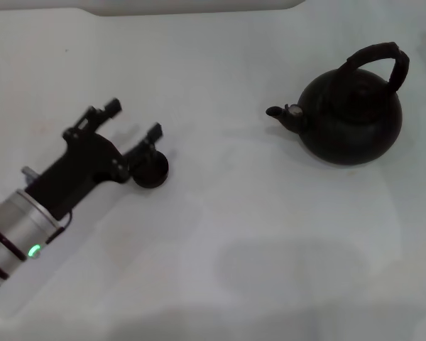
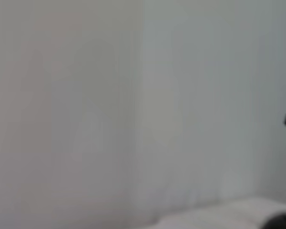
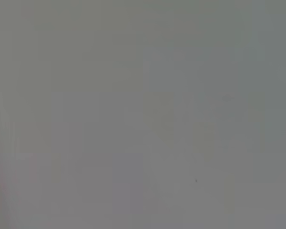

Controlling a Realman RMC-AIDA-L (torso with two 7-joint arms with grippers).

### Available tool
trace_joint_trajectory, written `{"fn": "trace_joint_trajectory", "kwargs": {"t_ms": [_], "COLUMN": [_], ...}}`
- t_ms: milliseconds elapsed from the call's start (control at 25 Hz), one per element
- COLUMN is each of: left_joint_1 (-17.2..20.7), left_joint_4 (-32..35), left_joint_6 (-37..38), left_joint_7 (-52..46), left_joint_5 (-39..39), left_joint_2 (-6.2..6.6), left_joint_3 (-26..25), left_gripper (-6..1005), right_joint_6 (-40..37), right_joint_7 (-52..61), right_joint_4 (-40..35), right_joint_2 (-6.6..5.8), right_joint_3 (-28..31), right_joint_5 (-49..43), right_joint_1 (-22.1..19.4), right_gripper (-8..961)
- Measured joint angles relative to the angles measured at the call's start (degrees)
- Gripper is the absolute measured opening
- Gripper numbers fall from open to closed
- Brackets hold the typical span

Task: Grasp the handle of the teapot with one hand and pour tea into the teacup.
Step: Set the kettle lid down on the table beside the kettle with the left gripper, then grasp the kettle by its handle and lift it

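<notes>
Nearest the head camera, the left claw (image 1: pixel 133 121) hangs spread wide and released over the white worktop (image 1: pixel 234 234), its near finger just beside the tiny teacup (image 1: pixel 150 169). Well apart on the robot's right stands the teapot (image 1: pixel 350 117), upright, its arched handle (image 1: pixel 380 60) ungrasped. Judging by this, no grasp or pour has begun. No right claw shows.

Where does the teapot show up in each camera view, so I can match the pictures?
Head view: the teapot stands upper right on the white table, spout pointing toward the left gripper and the teacup.
Left wrist view: not visible; only pale surface and dark slivers at the edge, too unclear to name.
Right wrist view: not in it, plain grey only.
Shared landmark: the white table, at best.
</notes>
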Motion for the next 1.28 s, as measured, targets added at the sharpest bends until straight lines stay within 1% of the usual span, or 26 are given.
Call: {"fn": "trace_joint_trajectory", "kwargs": {"t_ms": [80,200,240,280,320,400,480,560,680,800,880,1000,1120,1200,1280], "left_joint_1": [0.4,1.7,3.1,3.1,3.7,4.4,4.9,5.3,5.7,5.9,5.9,6.0,6.4,6.7,6.8], "left_joint_4": [0.1,0.1,0.1,0.1,0.1,0.3,1.1,2.7,4.1,5.4,6.4,7.3,7.4,7.5,7.5], "left_joint_6": [-2.1,-5.2,-7.2,-7.2,-7.7,-8.0,-8.0,-8.1,-7.9,-7.5,-7.4,-6.4,-4.5,-3.6,-3.2], "left_joint_7": [0.0,0.0,0.0,0.0,0.0,0.0,0.1,0.1,0.1,0.1,0.1,0.1,0.1,0.1,0.1], "left_joint_5": [0.0,0.0,-0.4,-0.4,-1.2,-3.6,-7.8,-14.1,-20.3,-25.0,-28.1,-32.2,-35.2,-36.5,-37.1], "left_joint_2": [-0.06,-0.22,-0.36,-0.36,-0.37,-0.35,-0.33,-0.34,-0.36,-0.39,-0.42,-0.54,-0.6,-0.6,-0.59], "left_joint_3": [-2.3,-7.6,-12.6,-12.6,-14.5,-16.3,-16.8,-17.0,-17.0,-17.0,-17.0,-17.1,-17.1,-17.1,-17.1], "left_gripper": [842,842,841,841,841,841,838,836,832,832,833,833,834,834,834], "right_joint_6": [-0.2,-0.4,-0.4,-0.4,-0.6,-1.5,-3.0,-4.3,-6.4,-7.1,-6.9,-5.8,-2.7,1.1,4.6], "right_joint_7": [0.2,2.8,5.5,5.5,6.5,7.7,9.1,11.6,15.8,20.5,23.8,27.1,31.2,35.5,40.3], "right_joint_4": [0.0,0.0,0.1,0.1,0.0,-0.5,-1.4,-2.5,-4.0,-6.5,-9.4,-14.4,-20.7,-26.4,-31.8], "right_joint_2": [-0.01,-0.1,-0.36,-0.36,-0.58,-1.07,-1.6,-2.3,-3.98,-5.94,-7.28,-8.87,-10.42,-11.45,-12.18], "right_joint_3": [0.0,-0.2,-0.4,-0.4,-0.5,-0.6,-0.6,-0.7,-0.6,-0.3,-0.2,-0.2,-0.1,0.0,0.9], "right_joint_5": [0.0,-0.2,-0.9,-0.9,-1.7,-3.4,-4.8,-6.9,-12.5,-18.5,-22.4,-27.4,-32.6,-37.9,-44.7], "right_joint_1": [-0.1,-0.3,-0.6,-0.6,-1.0,-2.1,-3.3,-4.7,-6.3,-7.9,-9.2,-11.4,-14.1,-16.2,-17.9], "right_gripper": [871,871,871,871,871,870,870,870,869,867,865,864,861,856,851]}}
